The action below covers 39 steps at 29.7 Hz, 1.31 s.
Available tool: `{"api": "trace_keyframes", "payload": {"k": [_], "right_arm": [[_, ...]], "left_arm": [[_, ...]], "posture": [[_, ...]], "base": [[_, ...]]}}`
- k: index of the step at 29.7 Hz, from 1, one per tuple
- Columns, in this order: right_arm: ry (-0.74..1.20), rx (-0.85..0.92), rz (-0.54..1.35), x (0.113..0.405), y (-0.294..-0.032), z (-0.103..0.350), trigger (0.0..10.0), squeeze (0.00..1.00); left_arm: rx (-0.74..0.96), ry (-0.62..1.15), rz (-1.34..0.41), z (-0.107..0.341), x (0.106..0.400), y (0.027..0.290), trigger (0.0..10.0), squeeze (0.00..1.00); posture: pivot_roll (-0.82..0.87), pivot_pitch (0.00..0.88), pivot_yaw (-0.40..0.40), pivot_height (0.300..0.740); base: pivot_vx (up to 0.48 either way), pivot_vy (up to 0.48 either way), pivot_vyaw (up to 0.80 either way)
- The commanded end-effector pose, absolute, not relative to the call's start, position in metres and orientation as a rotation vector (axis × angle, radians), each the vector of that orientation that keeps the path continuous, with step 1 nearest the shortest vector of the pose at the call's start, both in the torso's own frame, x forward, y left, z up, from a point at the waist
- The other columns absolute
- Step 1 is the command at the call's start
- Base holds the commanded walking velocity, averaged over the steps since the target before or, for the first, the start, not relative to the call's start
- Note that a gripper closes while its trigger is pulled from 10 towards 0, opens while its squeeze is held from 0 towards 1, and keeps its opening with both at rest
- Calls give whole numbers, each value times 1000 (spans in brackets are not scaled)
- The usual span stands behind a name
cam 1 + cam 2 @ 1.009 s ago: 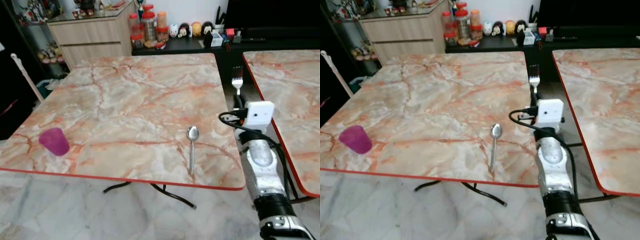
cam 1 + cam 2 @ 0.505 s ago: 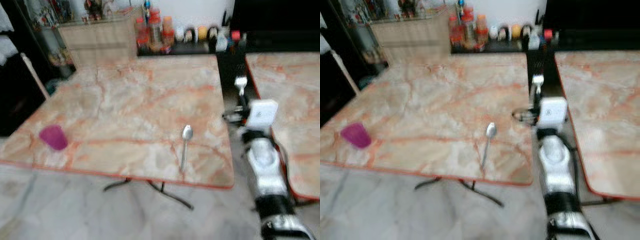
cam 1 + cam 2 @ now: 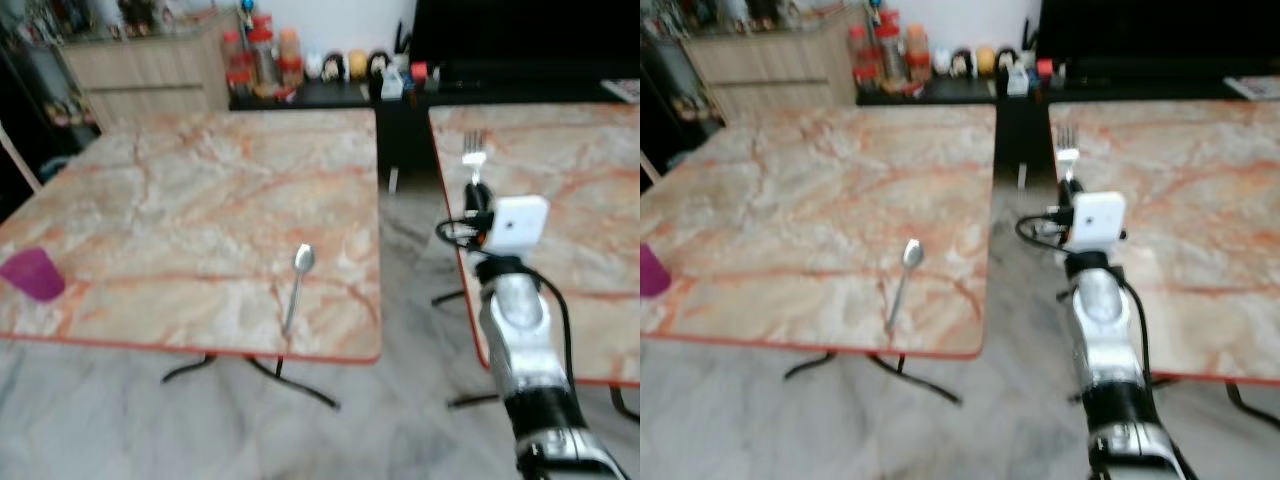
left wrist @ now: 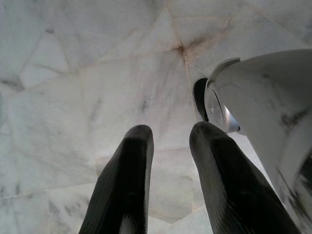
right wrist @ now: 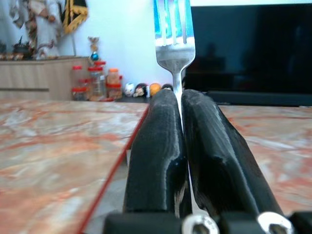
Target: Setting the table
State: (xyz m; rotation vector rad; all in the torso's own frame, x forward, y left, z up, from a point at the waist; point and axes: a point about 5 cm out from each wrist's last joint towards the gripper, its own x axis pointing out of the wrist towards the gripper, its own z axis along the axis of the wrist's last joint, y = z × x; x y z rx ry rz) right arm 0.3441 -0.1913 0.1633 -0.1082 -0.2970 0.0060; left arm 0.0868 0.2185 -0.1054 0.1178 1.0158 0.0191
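right gripper (image 5: 181, 105) holds fork (image 5: 174, 34) upright, tines up.

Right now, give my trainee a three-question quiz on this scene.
1. True or false: the right gripper is shut on the fork.
2. The spoon lies on which table? A. the left table B. the right table C. the floor
3. Fill in: the purple cup stands near the table's ____ edge.

Key: 1 true; 2 A; 3 left.
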Motion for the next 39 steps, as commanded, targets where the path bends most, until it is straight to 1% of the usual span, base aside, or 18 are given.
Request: {"api": "trace_keyframes", "payload": {"k": [1,15,39], "right_arm": [[-312,-111,-9,344,-196,169,10000,0],[-319,-113,-16,344,-197,172,10000,0],[-316,-109,-32,348,-196,179,10000,0]], "left_arm": [[118,1035,20,-107,82,217,10000,0],[122,1042,20,-107,80,218,10000,0],[126,1020,18,-104,89,224,10000,0]], "posture": [[-148,0,74,736],[-157,0,79,736],[-144,0,107,736]], "base": [[0,-304,0],[0,-299,0],[0,-302,0]]}}
